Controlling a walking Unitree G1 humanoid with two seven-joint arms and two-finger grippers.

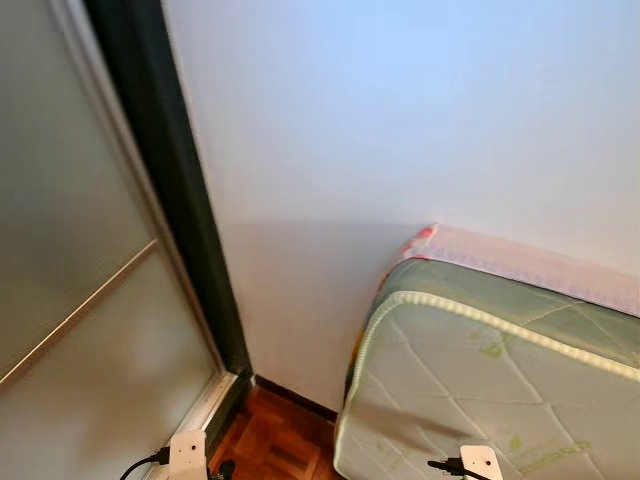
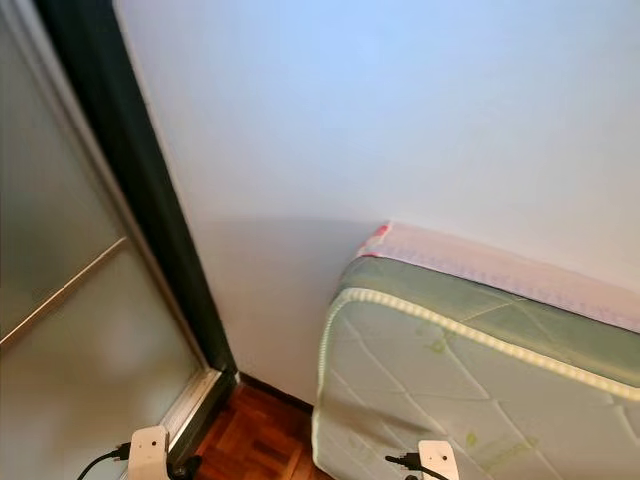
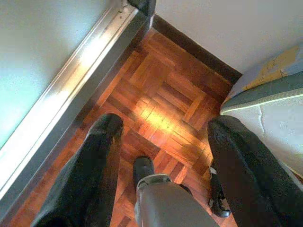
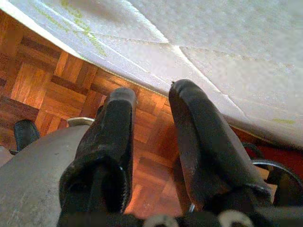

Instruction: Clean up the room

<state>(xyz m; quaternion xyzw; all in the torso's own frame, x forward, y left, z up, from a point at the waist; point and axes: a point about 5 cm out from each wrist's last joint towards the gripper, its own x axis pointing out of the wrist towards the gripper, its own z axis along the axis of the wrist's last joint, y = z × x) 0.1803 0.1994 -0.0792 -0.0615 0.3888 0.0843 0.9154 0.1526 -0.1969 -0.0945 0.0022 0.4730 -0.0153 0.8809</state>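
Parquet floor (image 3: 165, 109) below both empty, parted pincers, left pincer (image 3: 163, 130) wider; mattress (image 1: 480, 380) lengthwise along wall (image 1: 400, 120).

Soft daylight washes the white wall (image 1: 420, 120) in a bluish cast, a faint shadow falling left of the mattress (image 1: 500, 380). Glare flares on the parquet floor (image 3: 161, 118) (and the door's metal track (image 3: 71, 80)); both wrist views look soft and grainy.

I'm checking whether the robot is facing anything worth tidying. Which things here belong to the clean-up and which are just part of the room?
Belonging to the job:
Nothing loose to pick up; left gripper and right gripper open over parquet floor.

Just part of the room:
Mattress, wall, sliding door.
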